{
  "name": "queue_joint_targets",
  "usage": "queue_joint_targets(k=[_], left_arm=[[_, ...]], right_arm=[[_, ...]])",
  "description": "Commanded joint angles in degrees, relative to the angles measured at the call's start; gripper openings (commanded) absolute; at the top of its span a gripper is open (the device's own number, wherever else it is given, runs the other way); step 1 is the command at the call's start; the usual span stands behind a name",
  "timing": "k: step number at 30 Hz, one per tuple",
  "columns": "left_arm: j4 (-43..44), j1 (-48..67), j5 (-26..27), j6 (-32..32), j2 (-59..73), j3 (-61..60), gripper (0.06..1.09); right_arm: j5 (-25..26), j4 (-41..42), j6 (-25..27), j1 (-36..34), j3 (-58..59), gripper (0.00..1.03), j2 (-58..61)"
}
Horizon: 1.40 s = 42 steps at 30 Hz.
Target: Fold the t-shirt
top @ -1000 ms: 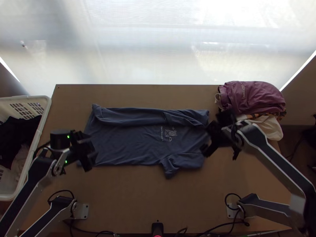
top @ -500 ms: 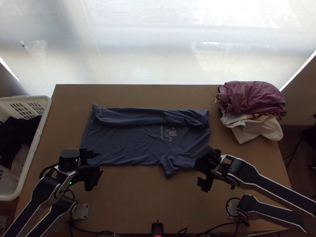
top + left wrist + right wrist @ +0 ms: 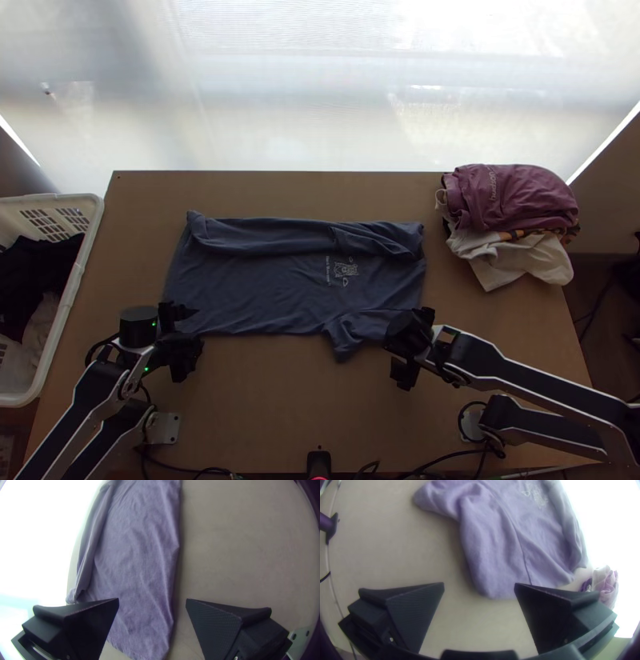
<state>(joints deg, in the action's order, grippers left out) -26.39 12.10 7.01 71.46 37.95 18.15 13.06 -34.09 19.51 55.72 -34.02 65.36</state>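
ok so the left tool (image 3: 152,599) and right tool (image 3: 479,583) just swung over to the near side, both wide open, t-shirt (image 3: 280,280) spread right by them, so probably lining up the next fold

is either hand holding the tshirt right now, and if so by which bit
Nothing is held: the left hand and right hand are both open, and the t-shirt lies on the table.
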Motion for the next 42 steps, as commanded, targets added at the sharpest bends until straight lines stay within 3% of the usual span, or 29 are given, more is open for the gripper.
queue_joint_targets(k=[1, 14, 17, 22, 28, 30, 32, 34, 40, 41, 42], left_arm=[[2.5, -4.7, 0.9, 3.0, 2.1, -0.6, 1.02], [9.4, -9.6, 2.2, 4.1, 7.8, -0.2, 0.97], [10.0, -9.6, 2.7, 4.1, 8.8, 0.5, 0.93], [10.0, -9.9, 3.8, 4.0, 9.2, 1.9, 0.66], [9.9, -11.4, 5.6, 4.1, 9.5, 2.2, 0.28], [10.0, -11.4, 5.7, 4.0, 9.9, 2.1, 0.25], [10.0, -11.4, 5.7, 3.4, 10.4, 1.9, 0.2], [9.7, -11.4, 6.0, 3.3, 10.4, 1.3, 0.11], [6.3, -11.6, 6.4, 3.3, 8.4, 2.0, 0.11], [5.7, -11.6, 6.4, 3.2, 8.3, 2.2, 0.25], [4.8, -11.6, 6.4, 3.2, 8.2, 2.4, 0.56]], right_arm=[[2.1, 5.3, -0.3, 0.4, 1.7, 0.97, 1.6], [5.7, 14.3, 1.9, 0.1, 3.7, 0.92, 5.2], [6.6, 15.5, 3.7, -0.9, 3.5, 0.83, 5.1], [6.6, 16.0, 5.5, -3.3, 3.6, 0.62, 4.0], [3.9, 16.0, 5.5, -3.2, 4.0, 0.21, 3.4], [3.6, 16.2, 5.6, -2.9, 4.2, 0.1, 3.4], [3.6, 17.3, 5.5, -2.9, 4.8, 0.03, 3.5], [3.6, 17.5, 5.5, -2.9, 5.5, 0.03, 3.6], [3.6, 17.5, 4.9, -2.9, 6.4, 0.03, 3.5], [3.6, 17.5, 4.9, -2.9, 6.3, 0.03, 3.5], [3.5, 17.5, 4.9, -2.9, 6.3, 0.03, 3.5]])
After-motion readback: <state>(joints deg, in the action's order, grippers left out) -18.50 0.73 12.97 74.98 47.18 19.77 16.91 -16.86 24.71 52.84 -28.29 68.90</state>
